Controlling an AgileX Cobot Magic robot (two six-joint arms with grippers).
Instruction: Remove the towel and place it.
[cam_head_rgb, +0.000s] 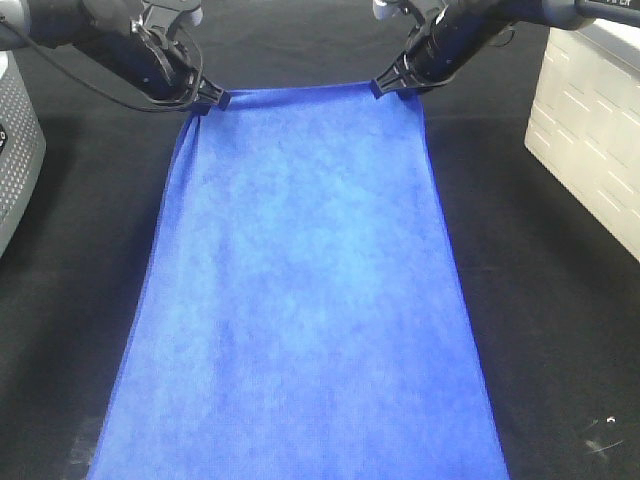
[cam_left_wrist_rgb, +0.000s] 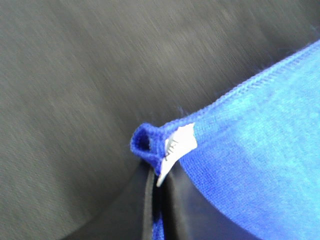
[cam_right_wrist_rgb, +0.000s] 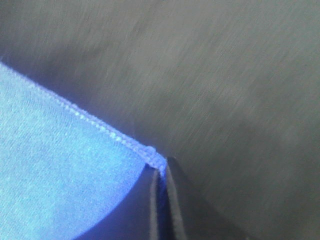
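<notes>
The large royal-blue microfibre towel (cam_head_rgb: 300, 300) is spread lengthwise over the black-clothed table (cam_head_rgb: 560, 300), its far corners pinched by the clenched left tool (cam_head_rgb: 213, 99) and right tool (cam_head_rgb: 385, 86). It is judged light, limp and drape-prone; the hemmed corners are best gripped.

- Black table cloth (cam_head_rgb: 560, 320) covers whole work surface, matte, slightly fuzzy; seen bare on left, right and far sides.
- Few small white specks/lint on cloth at near right corner (cam_head_rgb: 600, 435).
- Far right: white/cream plastic box (cam_head_rgb: 590, 120) w/ recessed rectangular panels in its side, standing on cloth, cut off by edge.
- Far left: grey perforated unit (cam_head_rgb: 15, 150), rounded corner, partly out of view.
- Light even, from overhead; soft shadows only.
- No wall, floor or window visible.
</notes>
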